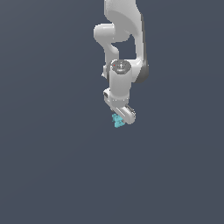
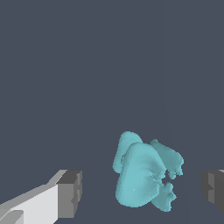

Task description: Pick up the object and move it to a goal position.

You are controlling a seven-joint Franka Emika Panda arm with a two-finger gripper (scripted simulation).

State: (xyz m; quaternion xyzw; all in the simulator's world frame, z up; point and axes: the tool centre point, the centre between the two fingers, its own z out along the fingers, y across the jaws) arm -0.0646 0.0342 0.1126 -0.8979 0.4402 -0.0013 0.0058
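Observation:
The object (image 1: 117,121) is a tiny cyan-turquoise lumpy piece lying on the dark grey floor, partly hidden under the white arm in the exterior view. In the wrist view the object (image 2: 146,175) lies between the two grey finger pads, nearer to the far pad (image 2: 212,191) than to the other pad (image 2: 70,194), touching neither. My gripper (image 2: 141,192) is open, with its jaws set wide on either side of the object. In the exterior view the gripper (image 1: 120,118) stands directly over the piece, pointing down.
The floor (image 1: 52,166) is a plain dark grey surface with no edges or other objects in view. The arm's white links (image 1: 120,26) rise toward the top of the exterior view.

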